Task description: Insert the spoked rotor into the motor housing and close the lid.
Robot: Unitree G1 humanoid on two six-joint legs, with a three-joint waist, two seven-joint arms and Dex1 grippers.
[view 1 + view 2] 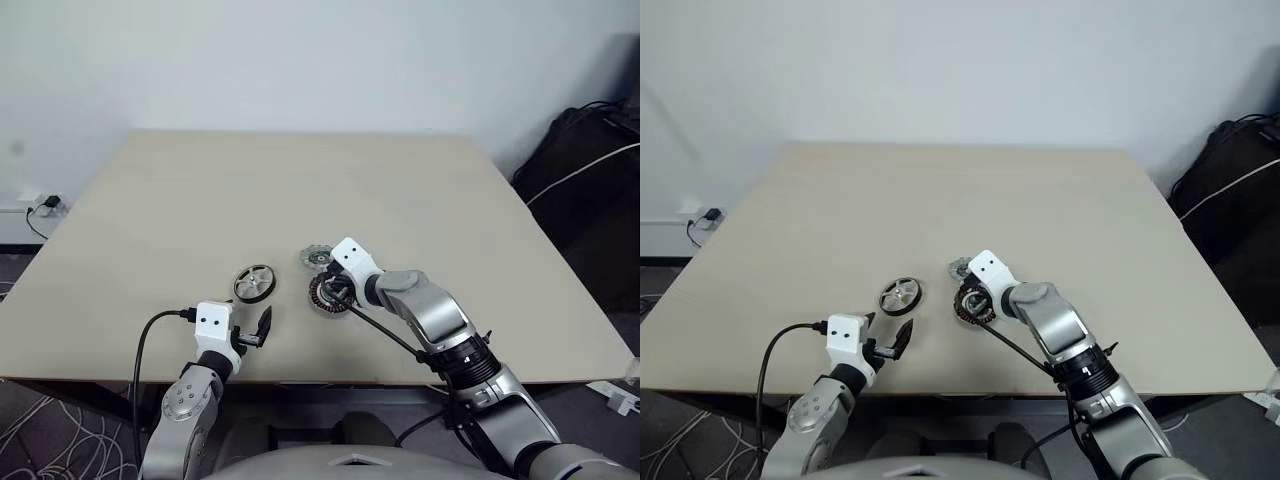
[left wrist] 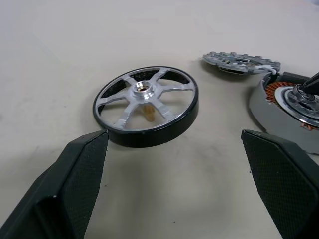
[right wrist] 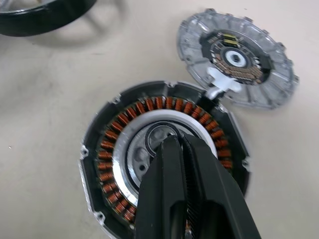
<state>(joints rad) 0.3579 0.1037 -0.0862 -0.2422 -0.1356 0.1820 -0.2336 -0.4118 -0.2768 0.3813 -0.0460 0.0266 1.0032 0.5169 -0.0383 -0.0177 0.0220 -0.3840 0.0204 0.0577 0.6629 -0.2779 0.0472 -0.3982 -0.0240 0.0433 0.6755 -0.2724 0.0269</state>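
Observation:
The spoked rotor lies flat on the table, dark rim and silver spokes up; the left wrist view has the rotor just ahead of my left gripper. That gripper is open and holds nothing, a short way nearer the table's front edge than the rotor. The motor housing sits to the rotor's right with its copper windings showing. My right gripper is shut, its tips set down on the housing's pale centre. The lid lies flat just behind the housing, touching its rim.
The beige table stretches far back and to both sides. A black bag with a white cable stands on the floor at the right. A wall socket is at the left. My right arm crosses the front right corner.

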